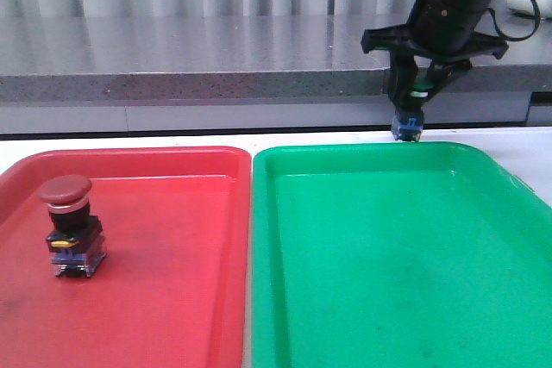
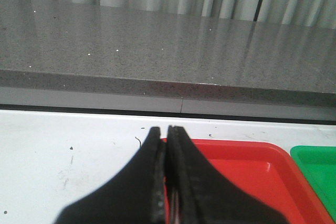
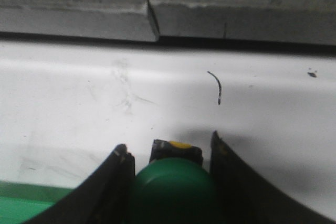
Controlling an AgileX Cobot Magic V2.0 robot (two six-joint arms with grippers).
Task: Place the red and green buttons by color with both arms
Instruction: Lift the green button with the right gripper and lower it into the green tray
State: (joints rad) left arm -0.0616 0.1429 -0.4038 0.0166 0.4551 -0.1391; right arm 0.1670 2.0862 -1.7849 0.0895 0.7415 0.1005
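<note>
Nearest, on red tray (image 1: 172,316): red button (image 1: 71,224) standing upright, left of tray's middle. Already matched by colour.

Beside it, touching edge to edge: green tray (image 1: 388,299), nothing seen in it.

Left gripper (image 2: 167,145), seen in its wrist view only: fingers pressed together, nothing between, held high and pointing nearly level toward red tray.

Farther back, just beyond far rim of green tray: right gripper (image 1: 420,92) pinching green button (image 3: 173,190), cap between the two fingers (image 3: 118,174), blue base hanging below, above white table (image 3: 157,93).

Step in hand, judged: carry green button over far rim and set it down in green tray. Best done by lifting base clear of rim first, keeping button plumb, lowering until base sat flat, only then spreading fingers; button likely to topple otherwise.

Materials: trays glossy moulded plastic, rounded corners, raised lips. Caps smooth domed mushroom shapes. Fingers matte black. Table scuffed, marked. Beyond: speckled grey stone ledge, pale pleated curtain.
</note>
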